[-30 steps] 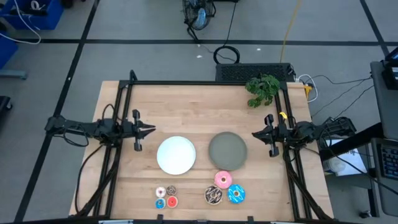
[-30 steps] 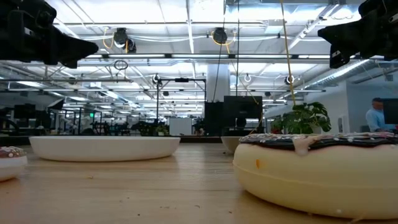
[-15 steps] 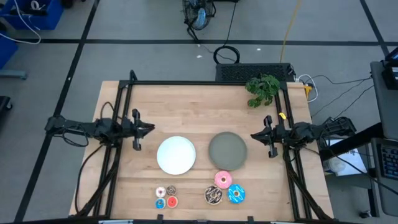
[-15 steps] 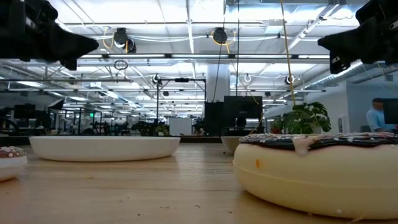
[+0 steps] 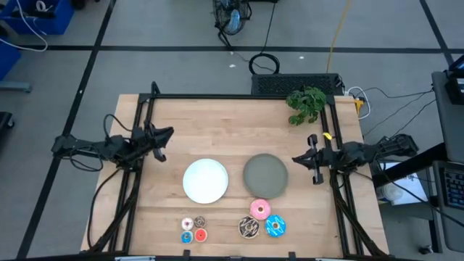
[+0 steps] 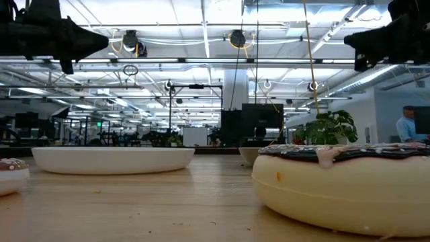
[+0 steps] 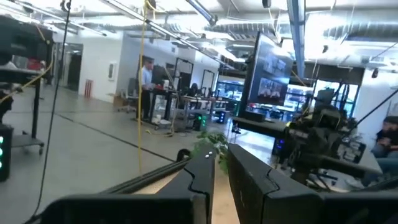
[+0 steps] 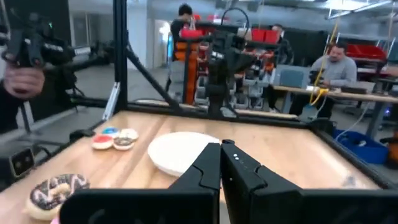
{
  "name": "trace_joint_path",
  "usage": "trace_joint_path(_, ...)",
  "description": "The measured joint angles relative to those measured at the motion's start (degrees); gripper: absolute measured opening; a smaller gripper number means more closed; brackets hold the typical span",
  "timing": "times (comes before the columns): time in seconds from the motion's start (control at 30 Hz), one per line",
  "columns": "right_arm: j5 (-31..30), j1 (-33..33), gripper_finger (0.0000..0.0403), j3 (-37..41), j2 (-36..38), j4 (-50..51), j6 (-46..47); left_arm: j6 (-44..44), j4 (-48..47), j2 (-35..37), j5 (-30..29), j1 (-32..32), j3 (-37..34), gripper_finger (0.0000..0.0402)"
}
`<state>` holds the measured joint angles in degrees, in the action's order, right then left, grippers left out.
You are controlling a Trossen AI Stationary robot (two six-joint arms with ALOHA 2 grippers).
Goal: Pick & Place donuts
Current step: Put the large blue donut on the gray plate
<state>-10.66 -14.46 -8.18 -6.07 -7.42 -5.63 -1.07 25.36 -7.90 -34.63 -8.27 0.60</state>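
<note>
**Left arm swung toward the far side; all donuts untouched at the near edge**

The left gripper (image 5: 165, 133) sits above the table's left edge and, against half a second ago, has turned and shifted toward the far side, its tip now angled away from the white plate (image 5: 205, 180). In the left wrist view its fingers (image 7: 200, 180) lie almost together, with only a thin gap and nothing held. The right gripper (image 5: 299, 157) stays at the table's right edge, pointing toward the grey-green plate (image 5: 264, 175), essentially unmoved; its fingers (image 8: 207, 169) are pressed together and empty.

The donuts have not moved. The pink donut (image 5: 259, 209), blue sprinkled donut (image 5: 275, 227) and brown drizzled donut (image 5: 249, 228) cluster just near of the grey-green plate. The four tiny donuts (image 5: 193, 229) sit grouped near of the white plate. Both plates carry nothing. A plant (image 5: 306, 104) stands at the far right corner
</note>
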Motion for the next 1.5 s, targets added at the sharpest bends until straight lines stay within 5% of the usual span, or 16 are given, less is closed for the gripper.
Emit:
trace_joint_path(0.23,-6.06,-6.13,0.0000,-25.20,-21.36,18.64,-0.24,2.36,-0.39,-0.07,0.00,-0.02,0.00,0.0049)
trace_joint_path(0.4,-11.99,-14.49,0.0000,-45.40,-43.58,38.38,8.92,-0.39,-2.38,-0.12,0.08,-0.09,0.00,0.0049)
trace_joint_path(0.6,-11.03,-24.02,0.0000,-59.88,-65.16,50.75,23.00,-2.74,-2.00,-0.09,0.69,-0.09,0.00,0.0049)
trace_joint_path(0.83,-1.07,-31.36,0.0000,-61.52,-78.25,51.52,35.46,-3.48,-2.93,-0.12,2.05,-0.09,0.00,0.0049)
trace_joint_path(1.07,-1.07,-32.79,0.0013,-61.55,-83.63,50.75,39.51,-2.29,-1.87,-0.12,1.55,-0.04,0.00,0.0049)
trace_joint_path(1.5,-2.80,-32.08,0.0190,-61.57,-91.76,40.53,29.54,-0.14,-2.82,-0.12,-0.13,-0.04,0.00,0.0049)
